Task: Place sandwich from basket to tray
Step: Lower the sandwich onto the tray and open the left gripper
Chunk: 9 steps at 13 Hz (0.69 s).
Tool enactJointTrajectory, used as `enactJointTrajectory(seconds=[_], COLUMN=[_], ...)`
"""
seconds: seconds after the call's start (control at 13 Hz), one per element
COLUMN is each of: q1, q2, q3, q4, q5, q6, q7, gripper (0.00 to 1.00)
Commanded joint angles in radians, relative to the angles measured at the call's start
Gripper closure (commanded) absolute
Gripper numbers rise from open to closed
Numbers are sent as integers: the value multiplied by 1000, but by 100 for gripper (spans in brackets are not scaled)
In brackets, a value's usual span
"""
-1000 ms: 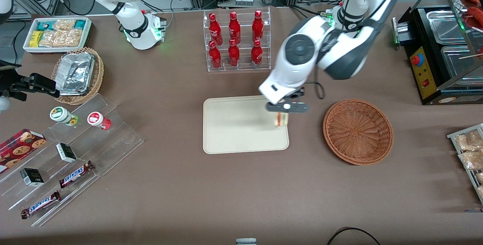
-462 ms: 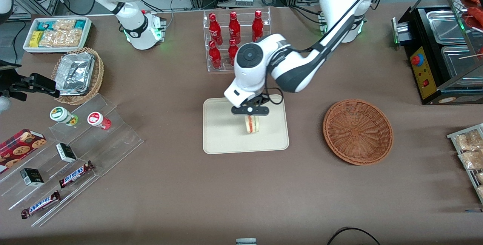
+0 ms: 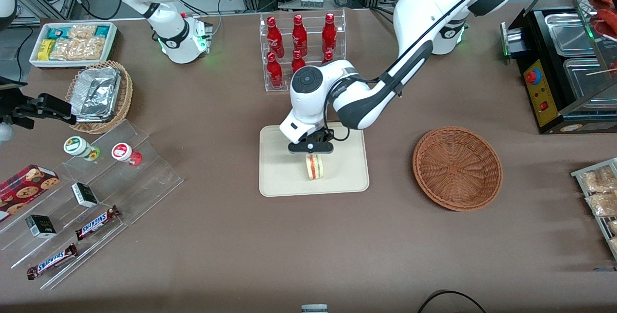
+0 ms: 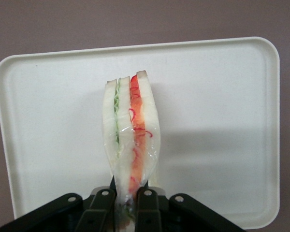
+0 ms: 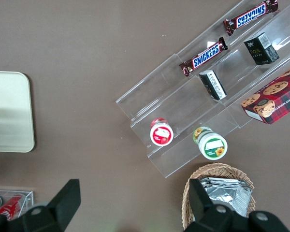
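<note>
Sandwich (image 4: pixel 130 130) hangs upright, cut edge showing red and green filling, pinched at one end between the fingers (image 4: pixel 146 203) of the left gripper (image 3: pixel 312 155) above the middle of the tray (image 3: pixel 279 178), with the basket (image 3: pixel 457 168) well apart toward the working arm's end.

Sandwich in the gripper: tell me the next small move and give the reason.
Probably lower a little and then open. The gripper is shut on the sandwich, which hangs over the middle of the tray, well inside its rim. The basket sits apart, with nothing in it. Whether the sandwich already touches the tray is unclear, so easing down first seems safer.
</note>
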Motion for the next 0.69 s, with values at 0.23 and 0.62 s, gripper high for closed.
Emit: enactJointTrajectory(seconds=[0.23, 0.62], q1=[-39, -38], q2=[53, 53], q3=[9, 9], q4=[11, -10], q5=[78, 86], q6=[23, 21], q7=[-44, -44], gripper=[100, 0])
